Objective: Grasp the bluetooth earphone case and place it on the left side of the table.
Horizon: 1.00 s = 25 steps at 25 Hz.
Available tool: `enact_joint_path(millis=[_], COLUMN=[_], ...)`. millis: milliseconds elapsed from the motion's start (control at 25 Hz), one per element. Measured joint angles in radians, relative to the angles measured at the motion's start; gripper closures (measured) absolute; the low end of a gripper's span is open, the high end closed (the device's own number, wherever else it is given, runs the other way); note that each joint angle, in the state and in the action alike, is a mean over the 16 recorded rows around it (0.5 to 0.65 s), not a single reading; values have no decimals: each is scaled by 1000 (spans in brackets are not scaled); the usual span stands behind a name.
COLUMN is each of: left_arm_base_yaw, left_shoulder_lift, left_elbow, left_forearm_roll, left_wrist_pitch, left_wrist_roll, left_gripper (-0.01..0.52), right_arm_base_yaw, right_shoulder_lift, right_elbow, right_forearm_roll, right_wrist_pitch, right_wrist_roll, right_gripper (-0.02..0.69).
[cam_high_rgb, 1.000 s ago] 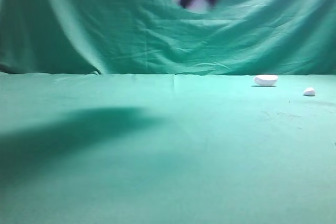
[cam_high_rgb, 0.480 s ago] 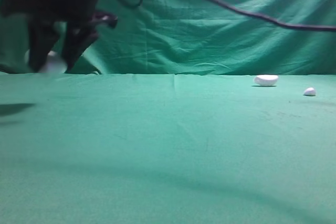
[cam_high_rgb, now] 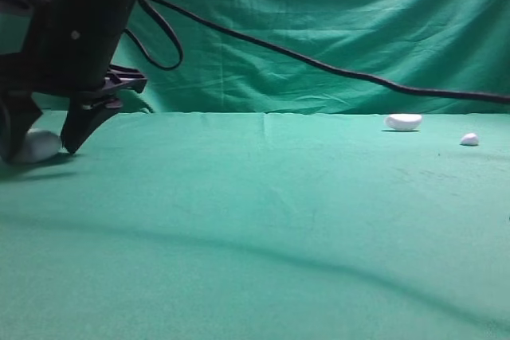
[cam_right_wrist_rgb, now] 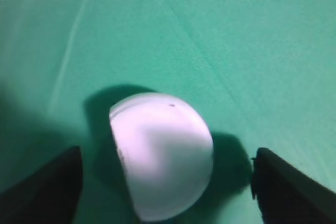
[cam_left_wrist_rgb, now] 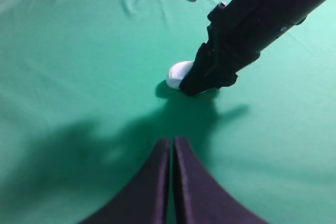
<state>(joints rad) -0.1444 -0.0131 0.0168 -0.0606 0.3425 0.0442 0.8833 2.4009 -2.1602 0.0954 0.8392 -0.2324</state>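
White case (cam_high_rgb: 36,146) lies on the green table (cam_high_rgb: 263,220) at its far left, between the spread fingers of the right gripper (cam_high_rgb: 40,147), which do not press it. Left gripper (cam_left_wrist_rgb: 171,153) has its fingers together, well away from the case.

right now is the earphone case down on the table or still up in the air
Down. The bluetooth earphone case rests on the table with its shadow tight against it, between the right gripper fingers, which stand apart from it.

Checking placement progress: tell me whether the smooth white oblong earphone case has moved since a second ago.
Yes. The smooth white oblong earphone case went from high before the curtain, left and down to the green cloth table, far left of the white half-oval lump.
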Motion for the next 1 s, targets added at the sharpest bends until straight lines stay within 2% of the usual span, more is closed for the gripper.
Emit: enact_joint_path(millis=[120,440,560,720,1000], left_arm_base_yaw=[0,0,0,0,0], left_shoulder_lift=[0,0,0,0,0], left_elbow=[0,0,0,0,0], left_forearm_roll=[0,0,0,0,0], left_wrist_pitch=[0,0,0,0,0], left_wrist_roll=[0,0,0,0,0], left_gripper=[514,514,514,514,514], right_arm_base_yaw=[-1,-24,-40,-63,-88], right_shoulder_lift=[-64,-292,-386,-517,-790], right_elbow=[0,0,4,35,201], right_forearm_roll=[-5,-21,-25,-28,-56], right_wrist_pitch=[85,322,379,413,424], right_wrist_roll=[36,150,185,217,259], right_gripper=[255,532,615,661,665])
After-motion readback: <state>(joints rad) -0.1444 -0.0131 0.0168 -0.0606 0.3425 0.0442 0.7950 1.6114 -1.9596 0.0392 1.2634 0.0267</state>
